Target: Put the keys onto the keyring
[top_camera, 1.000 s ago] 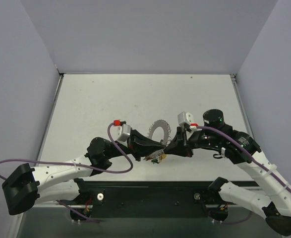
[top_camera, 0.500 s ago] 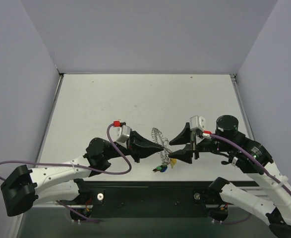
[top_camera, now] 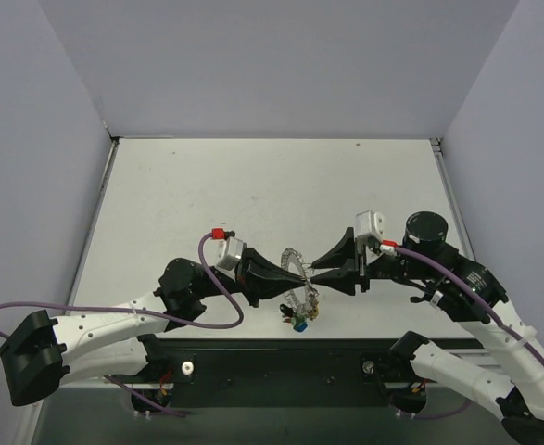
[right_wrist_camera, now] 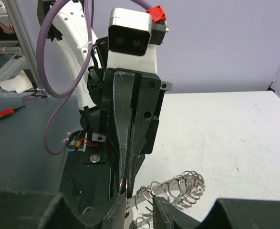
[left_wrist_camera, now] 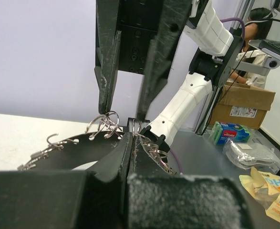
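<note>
With the left gripper (top_camera: 301, 274) clamped on the keyring (top_camera: 298, 275) and keys (top_camera: 299, 319) dangling at six o'clock, the right gripper (top_camera: 314, 274), jaws slightly parted, should close gently.

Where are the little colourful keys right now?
In the top view, the keys dangle in a bunch below the keyring, near the table's front edge, between the left gripper and right gripper.

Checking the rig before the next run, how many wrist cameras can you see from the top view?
2: the left wrist camera with a red tab sits on the left arm, and the right wrist camera sits on the right arm, both facing the keyring.
</note>
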Action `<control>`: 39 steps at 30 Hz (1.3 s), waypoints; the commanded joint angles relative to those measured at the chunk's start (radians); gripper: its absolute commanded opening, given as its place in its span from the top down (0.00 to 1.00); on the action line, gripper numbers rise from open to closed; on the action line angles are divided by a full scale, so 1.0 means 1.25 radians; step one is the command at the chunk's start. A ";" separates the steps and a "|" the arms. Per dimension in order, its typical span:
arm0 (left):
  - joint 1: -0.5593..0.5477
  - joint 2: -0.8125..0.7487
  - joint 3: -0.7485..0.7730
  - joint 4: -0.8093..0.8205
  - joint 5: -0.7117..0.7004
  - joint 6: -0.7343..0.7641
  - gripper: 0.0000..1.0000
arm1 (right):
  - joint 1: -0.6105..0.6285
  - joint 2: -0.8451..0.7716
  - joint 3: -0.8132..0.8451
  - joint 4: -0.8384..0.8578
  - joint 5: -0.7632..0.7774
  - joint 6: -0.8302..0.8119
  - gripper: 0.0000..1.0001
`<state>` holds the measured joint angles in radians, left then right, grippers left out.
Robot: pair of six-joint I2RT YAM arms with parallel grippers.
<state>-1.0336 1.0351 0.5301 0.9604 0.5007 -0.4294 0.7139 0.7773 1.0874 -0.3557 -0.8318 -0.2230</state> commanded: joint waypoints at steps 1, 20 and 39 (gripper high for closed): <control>-0.004 -0.022 0.021 0.047 0.000 0.008 1.00 | -0.003 0.011 0.010 0.067 -0.062 0.021 0.73; -0.004 -0.034 0.009 0.000 -0.064 0.039 1.00 | 0.000 -0.012 -0.033 0.088 -0.072 0.052 0.61; -0.004 -0.030 0.013 0.006 -0.057 0.037 1.00 | -0.001 0.008 -0.066 0.130 -0.068 0.084 0.78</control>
<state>-1.0348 1.0157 0.5293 0.9005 0.4408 -0.3866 0.7113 0.7853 1.0058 -0.2726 -0.8944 -0.1291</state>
